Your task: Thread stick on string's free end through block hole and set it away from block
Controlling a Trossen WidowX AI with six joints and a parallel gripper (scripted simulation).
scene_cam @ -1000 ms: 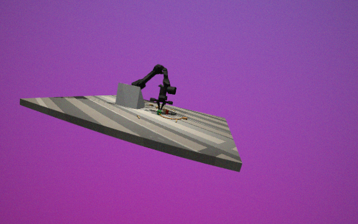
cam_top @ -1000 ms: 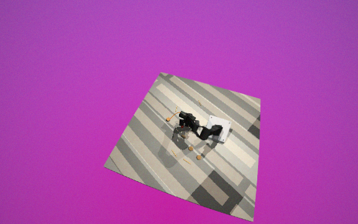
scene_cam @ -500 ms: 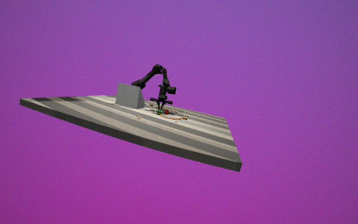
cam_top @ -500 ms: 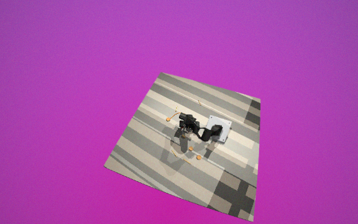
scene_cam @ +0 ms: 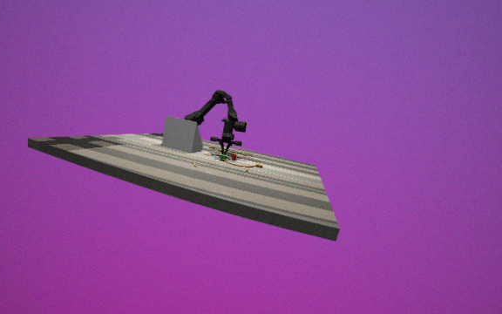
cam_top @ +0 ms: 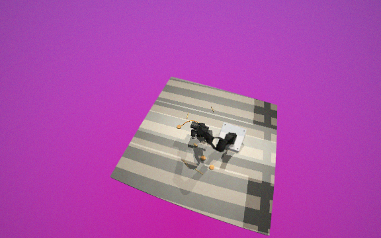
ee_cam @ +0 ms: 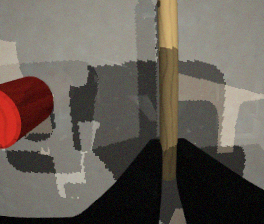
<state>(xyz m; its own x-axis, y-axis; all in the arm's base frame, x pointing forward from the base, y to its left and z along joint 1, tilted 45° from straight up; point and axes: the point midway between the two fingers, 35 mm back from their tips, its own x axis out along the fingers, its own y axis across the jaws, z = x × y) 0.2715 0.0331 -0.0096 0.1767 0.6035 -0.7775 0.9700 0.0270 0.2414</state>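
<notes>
"Gripper (cam_top: 197, 133) (scene_cam: 224, 154) (ee_cam: 167, 148) first: open or closed?"

"Nearly closed, with a thin wooden stick (ee_cam: 168, 90) pinched between the fingertips. Pointing straight up the wrist view, with the lower end between the black fingers."

"And the string?"

"Orange string (cam_top: 188, 121) (scene_cam: 241, 166), curving over the striped table (cam_top: 144, 158) (scene_cam: 190, 179) from a round wooden button (cam_top: 178, 126) (scene_cam: 259, 166) to just beside the gripper. Impossible to tell where joined to the stick."

"Any block?"

"Small green object (scene_cam: 223, 155) right at the fingertips in the exterior view, possibly the block. Too small to make out a hole, or to tell whether threaded."

"Other colours?"

"Red cylinder (scene_cam: 234, 156) (ee_cam: 18, 111), to the left of the stick in the wrist view and apart from the fingers."

"Anything farther off?"

"Seen from the top, two loose sticks near one edge of the arm's shadow, plus two round orange pieces, one (cam_top: 203, 158) near the other (cam_top: 211, 167). Beyond the string, two more short sticks, one (cam_top: 187, 116) near the button, one (cam_top: 212, 109) well apart. Under the black arm (cam_top: 207, 133) (scene_cam: 231, 109), a pale mount (cam_top: 227, 127) (scene_cam: 180, 134)."
</notes>
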